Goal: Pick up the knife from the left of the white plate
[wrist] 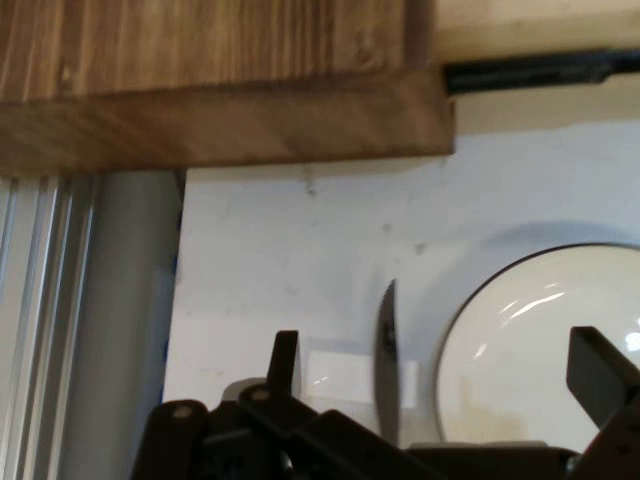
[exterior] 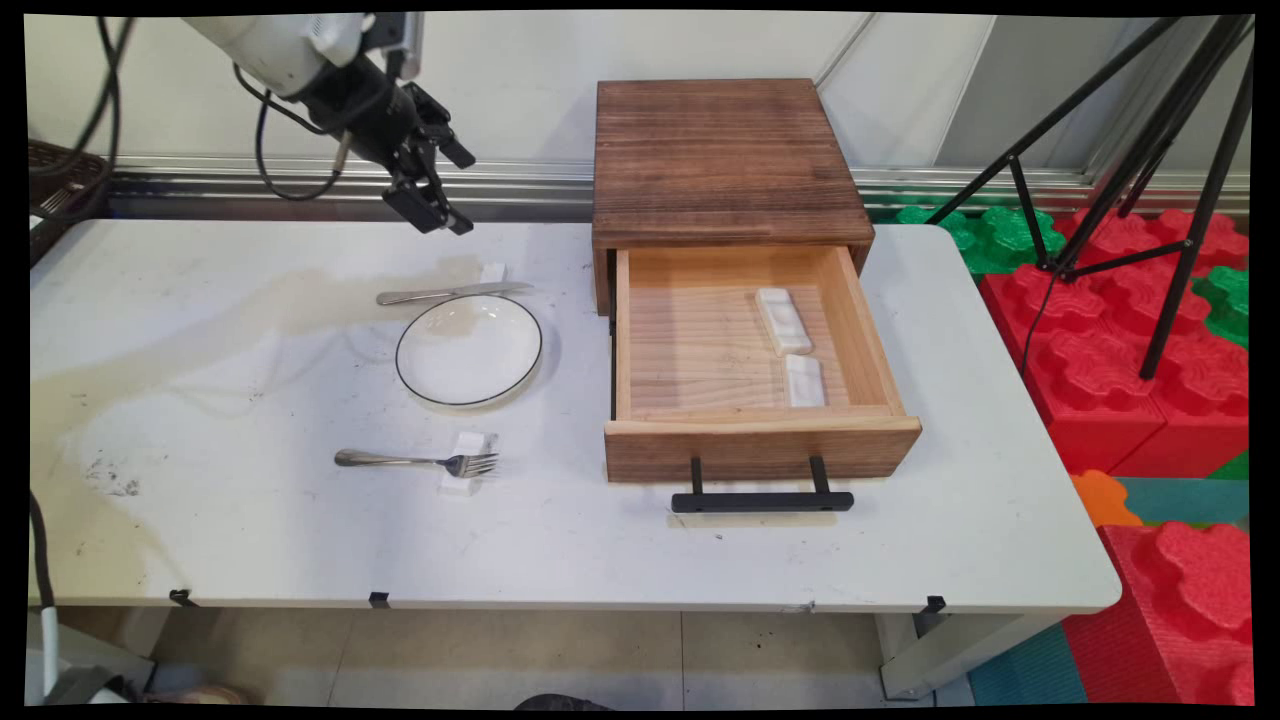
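Lying crosswise at 12 o'clock of plate (exterior: pixel 469 350): knife (exterior: pixel 452 293), long axis left-right, blade tip toward 3 o'clock, resting on white rest (exterior: pixel 492 272). Fork (exterior: pixel 417 461) at 6 o'clock; open wooden drawer (exterior: pixel 760 450) at 3 o'clock. Hovering above knife, touching nothing: gripper (exterior: pixel 448 188), fingers (wrist: pixel 285 362) spread wide, empty.

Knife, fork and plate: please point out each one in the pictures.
Knife (exterior: pixel 452 293), main view, middle of the blade, beyond the plate.
Fork (exterior: pixel 415 461), main view, neck between handle and tines.
Plate (exterior: pixel 468 350), main view, centre of its white bowl.
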Controlling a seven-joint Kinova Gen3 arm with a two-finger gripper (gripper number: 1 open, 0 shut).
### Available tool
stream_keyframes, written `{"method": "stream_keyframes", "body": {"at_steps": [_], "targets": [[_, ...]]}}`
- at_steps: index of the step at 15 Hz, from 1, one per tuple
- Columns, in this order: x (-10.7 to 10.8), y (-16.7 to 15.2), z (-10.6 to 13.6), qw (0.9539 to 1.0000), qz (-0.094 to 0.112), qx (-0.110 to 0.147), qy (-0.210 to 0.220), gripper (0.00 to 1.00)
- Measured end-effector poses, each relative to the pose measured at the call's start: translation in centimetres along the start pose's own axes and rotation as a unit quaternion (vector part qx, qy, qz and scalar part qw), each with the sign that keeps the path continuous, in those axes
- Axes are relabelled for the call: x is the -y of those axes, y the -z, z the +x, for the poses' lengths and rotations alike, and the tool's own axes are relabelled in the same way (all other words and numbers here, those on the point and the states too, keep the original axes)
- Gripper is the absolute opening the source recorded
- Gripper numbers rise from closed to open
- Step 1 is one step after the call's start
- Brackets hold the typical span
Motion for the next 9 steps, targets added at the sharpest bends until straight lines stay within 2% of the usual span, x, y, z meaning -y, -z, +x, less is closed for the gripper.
{"method": "stream_keyframes", "body": {"at_steps": [9], "targets": [[2.7, -5.6, -3.4, 0.9984, 0.011, 0.056, 0.001, 1.0]]}}
